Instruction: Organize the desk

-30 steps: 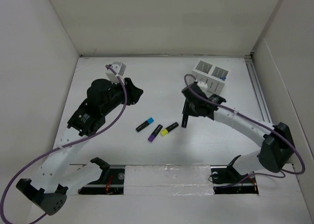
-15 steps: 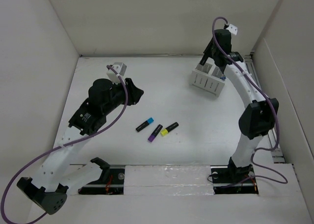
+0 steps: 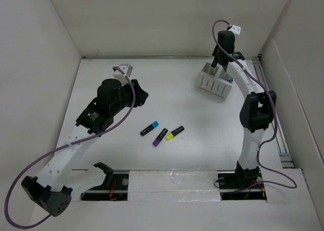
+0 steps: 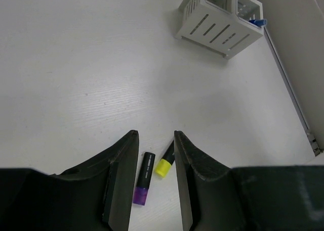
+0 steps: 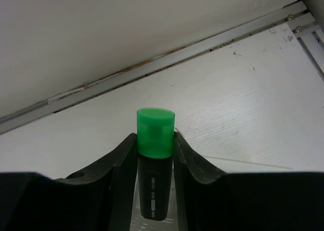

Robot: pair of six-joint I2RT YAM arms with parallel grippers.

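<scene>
Status mid-task: the right gripper (image 5: 155,135) is clamped on a green-capped highlighter (image 5: 155,165), cap poking past the fingertips, poised over the white slotted holder (image 3: 215,82) at the far right of the worktop (image 3: 167,94). I judge the drop into a compartment to be the step in hand. One blue-tipped item (image 4: 257,22) already sits in the holder. Left to do: three highlighters lie loose mid-worktop, blue-capped (image 3: 150,128), purple-capped (image 3: 160,137) and yellow-capped (image 3: 174,133). The left gripper (image 4: 155,135) hovers above them, jaws partly open, holding nothing. Well under half done, by my reckoning.
</scene>
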